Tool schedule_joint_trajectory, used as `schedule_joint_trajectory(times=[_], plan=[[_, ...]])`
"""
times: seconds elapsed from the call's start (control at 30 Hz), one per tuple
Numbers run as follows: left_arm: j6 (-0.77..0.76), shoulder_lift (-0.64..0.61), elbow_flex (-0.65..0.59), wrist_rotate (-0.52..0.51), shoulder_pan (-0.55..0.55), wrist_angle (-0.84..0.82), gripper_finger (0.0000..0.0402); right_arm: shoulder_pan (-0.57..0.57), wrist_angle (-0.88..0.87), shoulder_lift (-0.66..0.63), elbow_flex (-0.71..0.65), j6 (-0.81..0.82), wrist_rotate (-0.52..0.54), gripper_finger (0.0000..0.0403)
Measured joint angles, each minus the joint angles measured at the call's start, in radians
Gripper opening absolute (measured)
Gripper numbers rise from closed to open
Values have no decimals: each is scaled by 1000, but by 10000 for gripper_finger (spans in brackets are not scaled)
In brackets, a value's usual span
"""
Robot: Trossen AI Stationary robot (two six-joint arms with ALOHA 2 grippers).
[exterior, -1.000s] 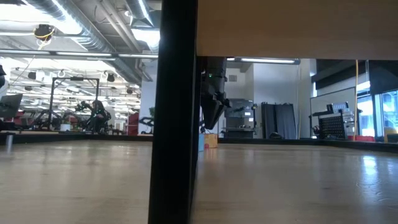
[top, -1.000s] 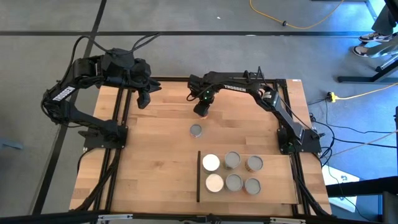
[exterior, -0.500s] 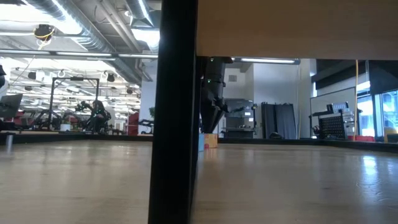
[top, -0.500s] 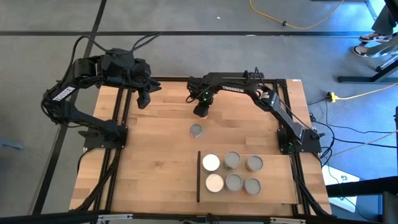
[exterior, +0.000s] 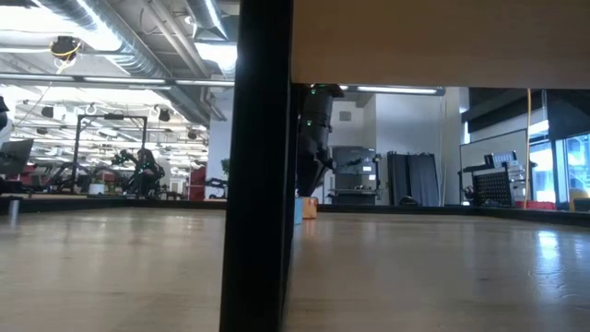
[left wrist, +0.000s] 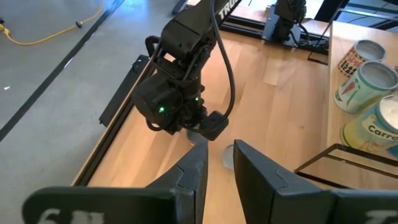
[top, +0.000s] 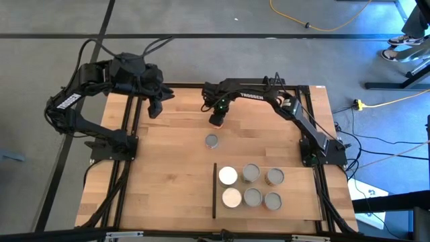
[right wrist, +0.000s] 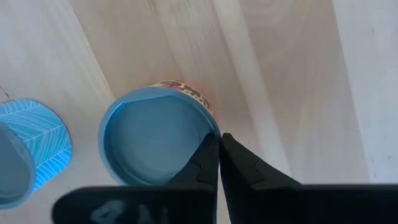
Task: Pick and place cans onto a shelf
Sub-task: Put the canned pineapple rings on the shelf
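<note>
My right gripper [top: 216,121] is pinched shut on a can's rim over the far side of the tabletop [top: 168,175]; the loose can [top: 211,140], a short upright cylinder with a smooth grey metal top, stands just nearer, between me and the light-wood shelf [top: 295,202] holding six cans. My left gripper [top: 155,107], fingers slightly apart, waits farther off

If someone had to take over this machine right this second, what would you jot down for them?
Right gripper: shut on a can's rim, above the table beyond the loose silver-topped can.
Left gripper: open, empty, waiting at the far left corner of the table.
Done: six short metal cans, two white-topped, stand in two rows on the flat light-wood shelf board.
Left: two cans stand on the tabletop, off the shelf, one gripped by the rim.
</note>
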Motion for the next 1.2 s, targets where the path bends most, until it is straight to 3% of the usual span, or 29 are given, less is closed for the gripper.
schedule_joint_trajectory(times=[0.27, 0.57, 0.7, 0.93, 1.2], plan=[[0, 0, 0, 0, -31, 0, 69, 0, -62, 1, 31, -17, 0, 3], [1, 0, 0, 0, -56, 0, 69, 18, -306, -1, 307, -47, 7, 1], [1, 0, 0, 0, -57, -3, 69, 48, -288, -97, 258, -38, 17, 1], [1, 0, 0, 5, -57, -31, 69, 120, -459, -219, 304, -14, 143, 0], [36, 0, -1, 5, -57, -37, 69, 226, -472, -428, 299, 95, 150, 0]])
